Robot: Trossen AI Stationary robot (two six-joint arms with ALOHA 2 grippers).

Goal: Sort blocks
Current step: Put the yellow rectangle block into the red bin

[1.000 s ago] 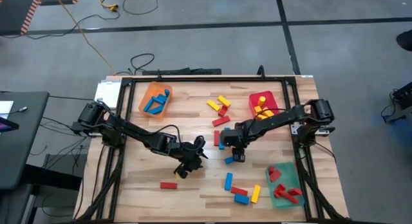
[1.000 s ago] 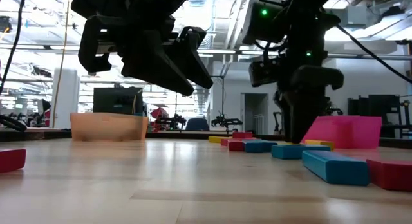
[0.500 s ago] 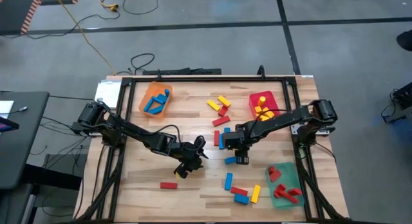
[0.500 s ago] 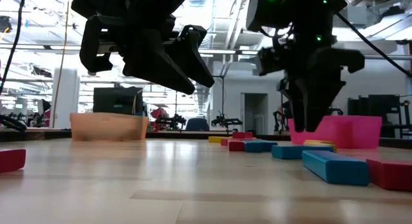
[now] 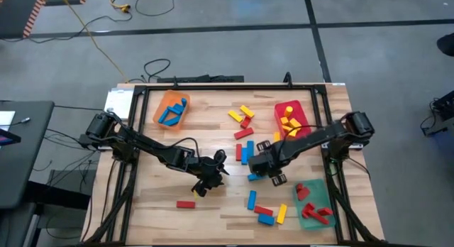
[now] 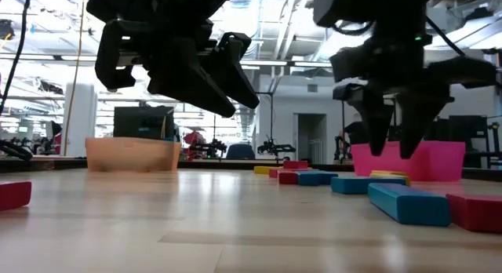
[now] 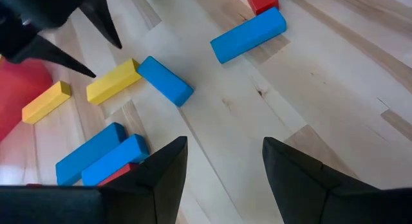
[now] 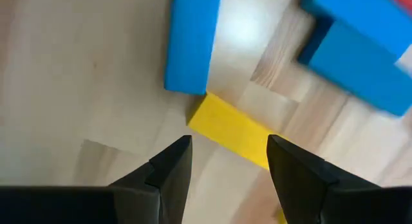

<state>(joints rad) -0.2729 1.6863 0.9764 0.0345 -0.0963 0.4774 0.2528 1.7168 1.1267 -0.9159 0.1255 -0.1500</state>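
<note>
- You see the wooden table (image 5: 163,197) filling the middle of the high view, inside a black frame, with both dark arms reaching in from its left and right edges.
- You have three trays: an orange tray (image 5: 171,109) at upper left holding blue blocks, a red tray (image 5: 290,113) at upper right holding yellow ones, and a green tray (image 5: 312,204) at lower right holding red ones.
- Your left gripper (image 5: 206,182) hangs low over bare wood at centre-left; its fingers (image 7: 161,176) stand apart with nothing between them.
- Your right gripper (image 5: 266,170) sits right of centre, above the loose blocks; its fingers (image 8: 174,166) are spread and empty, a yellow block (image 8: 228,129) lying on the table between them.
- A blue block (image 8: 191,40) touches that yellow one end to corner, though the close view is soft, so the contact is probable rather than certain.
- The loose blocks (image 5: 245,121) scatter through the centre and lower right of the table.
- One red block (image 5: 185,204) lies alone at lower left, well apart.
</note>
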